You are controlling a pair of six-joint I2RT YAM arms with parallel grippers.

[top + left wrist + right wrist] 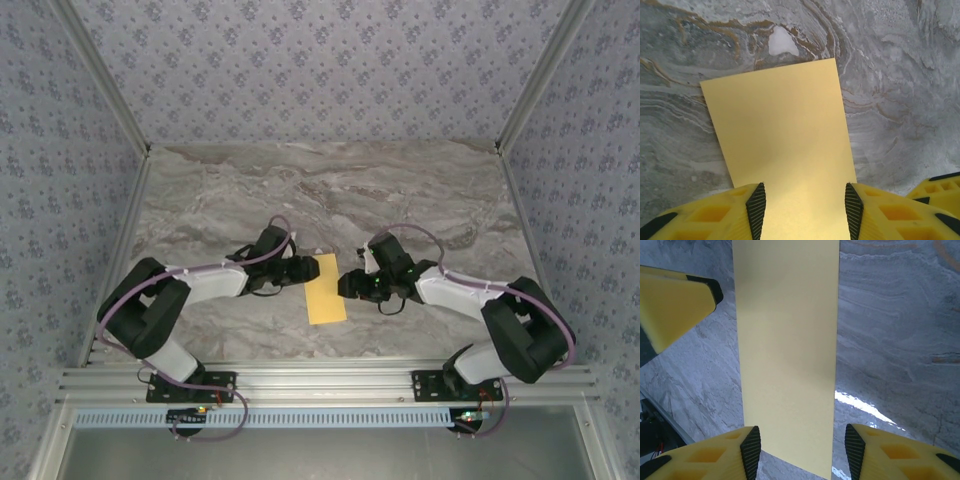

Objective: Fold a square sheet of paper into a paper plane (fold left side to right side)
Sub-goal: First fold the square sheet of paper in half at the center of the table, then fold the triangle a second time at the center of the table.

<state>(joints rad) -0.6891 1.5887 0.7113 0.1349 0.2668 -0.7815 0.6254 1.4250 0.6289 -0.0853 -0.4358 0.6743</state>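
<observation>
Marbled tabletop (pixel 400 190) within floral walls (pixel 330 70) bears yellow paper (pixel 326 289), left pincer (pixel 805 202) and right pincer (pixel 802 447) both agape.

No readable text, labels or numbers.

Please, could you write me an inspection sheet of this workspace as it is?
Surface: grey marble-patterned table, glossy.
Job's things: square sheet of paper, seen as a narrow yellow rectangle, lying flat.
Clutter: nothing seen.
Grippers: left gripper and right gripper both open, with the paper between each one's fingers.
Cables: purple cables along both arms.
Surroundings: patterned walls, aluminium frame.
</observation>
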